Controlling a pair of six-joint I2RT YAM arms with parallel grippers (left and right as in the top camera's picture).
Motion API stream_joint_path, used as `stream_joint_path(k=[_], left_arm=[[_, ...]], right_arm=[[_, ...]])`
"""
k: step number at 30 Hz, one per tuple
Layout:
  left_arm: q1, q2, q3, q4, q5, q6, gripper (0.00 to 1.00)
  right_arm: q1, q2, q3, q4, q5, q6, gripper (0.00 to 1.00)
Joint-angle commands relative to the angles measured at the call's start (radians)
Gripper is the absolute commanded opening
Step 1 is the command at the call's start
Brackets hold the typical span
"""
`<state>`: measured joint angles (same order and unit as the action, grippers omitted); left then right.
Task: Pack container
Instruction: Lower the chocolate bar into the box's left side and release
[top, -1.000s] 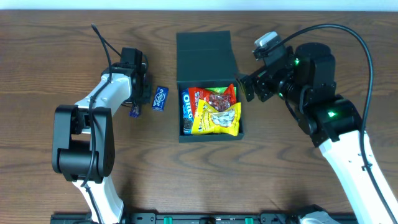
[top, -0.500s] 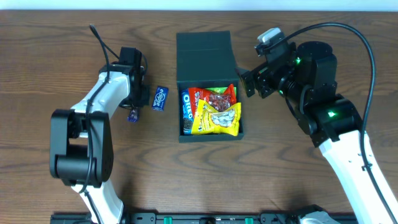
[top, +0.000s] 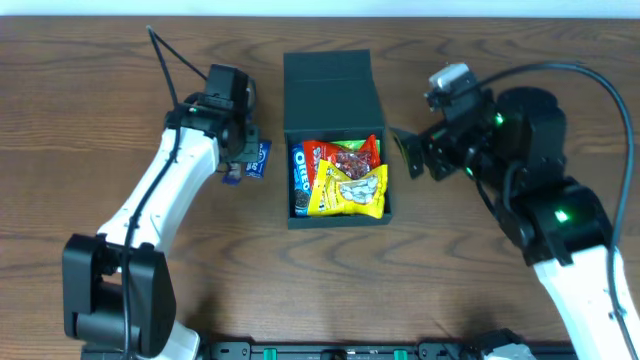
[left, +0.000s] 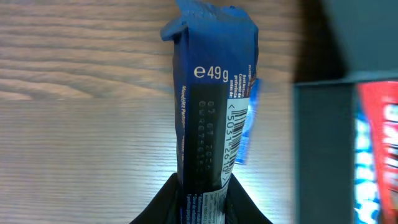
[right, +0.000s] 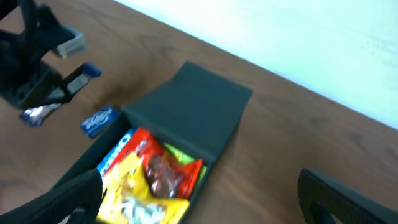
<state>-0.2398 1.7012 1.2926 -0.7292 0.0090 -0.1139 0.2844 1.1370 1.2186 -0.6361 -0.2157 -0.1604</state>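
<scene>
The container (top: 336, 216) is a dark green box, its flap lid (top: 329, 86) folded back. A yellow packet (top: 350, 190), a red packet (top: 345, 156) and a blue Oreo pack (top: 300, 172) fill it. My left gripper (top: 236, 160) hovers just left of the box, shut on a dark blue snack bar (left: 211, 93); the bar's end (top: 229, 179) sticks out below the fingers. In the left wrist view the fingers (left: 166, 205) pinch the bar's lower end and the box wall (left: 323, 155) is at the right. My right gripper (top: 420, 158) stands open right of the box, nothing between its fingers (right: 68, 199).
A second small blue packet (top: 261, 157) lies on the wooden table between my left gripper and the box, also seen under the held bar (left: 249, 124) and in the right wrist view (right: 99, 119). A white wall (right: 311, 37) borders the table's far edge.
My left arm has carried the blue bar to the right, closer to the loose packet. My right arm has drifted slightly right, away from the box.
</scene>
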Motion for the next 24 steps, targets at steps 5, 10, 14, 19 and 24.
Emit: stream_joint_path(k=[5,10,14,19,24], left_arm=[[-0.077,-0.022,0.026,-0.007,0.072,-0.103,0.18],[-0.14,-0.023,0.026,-0.007,0.1,-0.161,0.18],[-0.194,-0.023,0.026,-0.011,0.1,-0.225,0.18],[-0.252,-0.022,0.026,-0.01,0.087,-0.294,0.18],[-0.283,-0.022,0.025,-0.006,0.076,-0.388,0.18]], right_arm=[[-0.009,-0.151,0.013,-0.118,-0.002,0.019,0.99],[-0.009,-0.246,0.013,-0.201,-0.001,0.037,0.99],[-0.009,-0.293,0.013,-0.248,-0.002,0.06,0.99],[-0.009,-0.309,0.013,-0.307,-0.002,0.082,0.99],[-0.009,-0.309,0.013,-0.339,-0.002,0.085,0.99]])
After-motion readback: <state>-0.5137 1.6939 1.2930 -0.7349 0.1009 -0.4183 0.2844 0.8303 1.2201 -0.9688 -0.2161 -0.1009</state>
